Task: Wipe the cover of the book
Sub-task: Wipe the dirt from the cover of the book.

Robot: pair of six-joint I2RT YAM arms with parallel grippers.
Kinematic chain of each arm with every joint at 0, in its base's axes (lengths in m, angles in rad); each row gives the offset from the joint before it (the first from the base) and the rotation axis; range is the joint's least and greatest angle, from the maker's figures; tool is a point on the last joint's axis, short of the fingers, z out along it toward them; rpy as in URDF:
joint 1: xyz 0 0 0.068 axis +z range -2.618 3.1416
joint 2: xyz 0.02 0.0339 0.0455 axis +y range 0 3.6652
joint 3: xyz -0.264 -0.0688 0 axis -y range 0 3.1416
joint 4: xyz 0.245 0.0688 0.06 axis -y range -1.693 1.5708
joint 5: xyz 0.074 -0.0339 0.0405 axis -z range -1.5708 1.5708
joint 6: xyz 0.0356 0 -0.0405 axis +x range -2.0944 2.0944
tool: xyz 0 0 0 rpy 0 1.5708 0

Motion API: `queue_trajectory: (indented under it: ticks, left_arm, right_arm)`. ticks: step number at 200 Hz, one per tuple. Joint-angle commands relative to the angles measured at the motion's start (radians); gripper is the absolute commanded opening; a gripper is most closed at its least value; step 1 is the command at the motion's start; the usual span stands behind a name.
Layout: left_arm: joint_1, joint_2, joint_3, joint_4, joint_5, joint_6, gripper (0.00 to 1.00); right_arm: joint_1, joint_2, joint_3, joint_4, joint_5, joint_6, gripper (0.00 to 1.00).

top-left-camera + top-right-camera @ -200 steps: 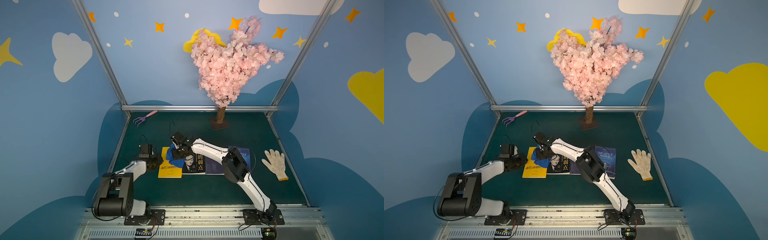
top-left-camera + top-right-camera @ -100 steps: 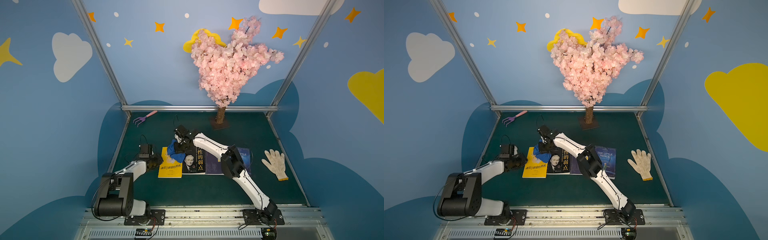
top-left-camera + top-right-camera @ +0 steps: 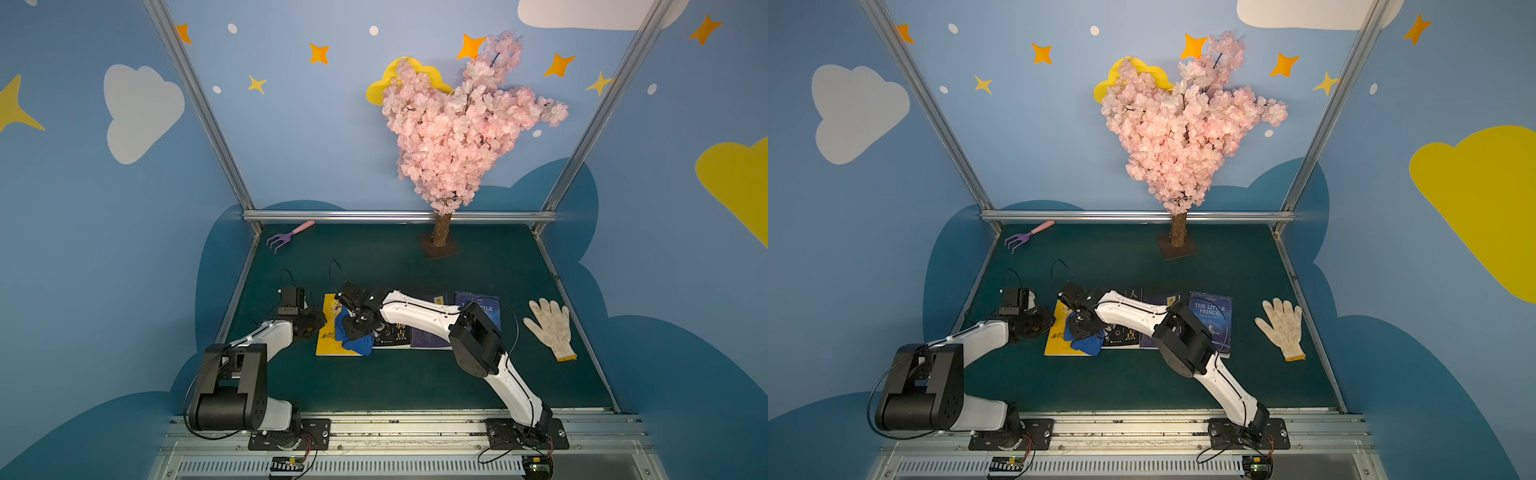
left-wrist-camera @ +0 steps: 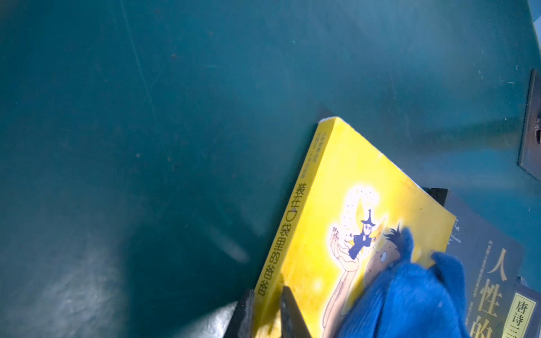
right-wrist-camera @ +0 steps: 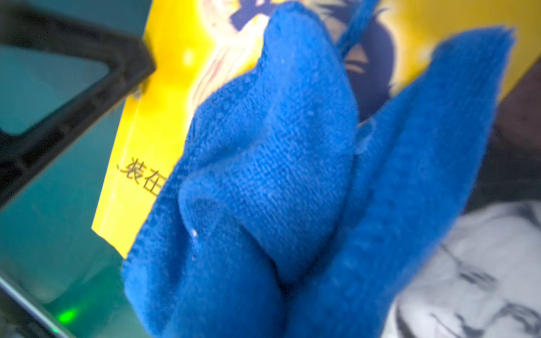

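A yellow book [image 3: 329, 337] [image 3: 1057, 338] lies flat at the left end of a row of books on the green mat. My left gripper [image 3: 319, 324] [image 4: 267, 292] is shut on its spine edge, one finger under and one on the cover [image 4: 336, 175]. My right gripper [image 3: 357, 328] [image 3: 1084, 328] is shut on a bunched blue cloth [image 3: 356, 344] [image 3: 1087, 345] that rests on the cover's near right part. In the right wrist view the cloth [image 5: 278, 175] hides my right fingers and much of the yellow book [image 5: 164, 87].
Right of the yellow book lie a black book with a portrait [image 3: 395, 332], a dark blue one and "The Little Prince" [image 3: 1210, 311]. A white glove [image 3: 550, 326] lies at the right. A pink blossom tree [image 3: 441, 230] and a purple rake [image 3: 286, 237] stand at the back.
My right gripper pushed the cloth toward the book's far end, then drew it back to the near end. The left gripper has kept its hold.
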Motion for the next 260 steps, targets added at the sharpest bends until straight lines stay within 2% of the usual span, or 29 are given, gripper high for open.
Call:
queue_trajectory:
  ticks: [1,26,41,60,74,107,129,156,207,245,260]
  left_arm:
    - [-0.006,0.014,0.0,-0.023,0.038,0.011,0.18]
    - [-0.005,0.005,-0.009,-0.012,0.036,0.009,0.18]
    - [-0.006,0.013,-0.003,-0.012,0.04,0.01,0.18]
    - [-0.006,0.026,0.007,-0.02,0.046,0.011,0.18]
    - [-0.005,0.027,0.008,-0.021,0.047,0.011,0.18]
    - [-0.006,0.028,0.008,-0.022,0.045,0.011,0.18]
    - [-0.006,0.027,0.006,-0.017,0.045,0.01,0.18]
    - [-0.006,0.031,0.008,-0.021,0.05,0.011,0.18]
    - [-0.006,0.022,0.005,-0.024,0.05,0.012,0.18]
    - [-0.006,0.021,0.0,-0.014,0.05,0.01,0.17]
    - [-0.006,0.029,0.008,-0.021,0.054,0.012,0.17]
  right_arm:
    - [-0.064,0.163,0.113,-0.198,0.079,-0.037,0.0]
    - [-0.134,0.323,0.406,-0.331,0.062,-0.041,0.0]
    - [-0.163,0.369,0.481,-0.352,0.003,-0.029,0.0]
    - [-0.165,0.354,0.432,-0.31,-0.086,-0.005,0.0]
    - [-0.131,0.319,0.35,-0.275,-0.105,-0.012,0.0]
    - [-0.025,0.228,0.161,-0.27,-0.021,-0.033,0.0]
    - [-0.005,0.195,0.079,-0.239,0.022,-0.044,0.0]
    - [-0.051,0.243,0.181,-0.305,0.095,-0.061,0.0]
    - [-0.169,0.378,0.475,-0.327,0.051,-0.117,0.0]
    - [-0.158,0.378,0.471,-0.34,0.032,-0.072,0.0]
    - [-0.131,0.348,0.404,-0.358,0.027,-0.061,0.0]
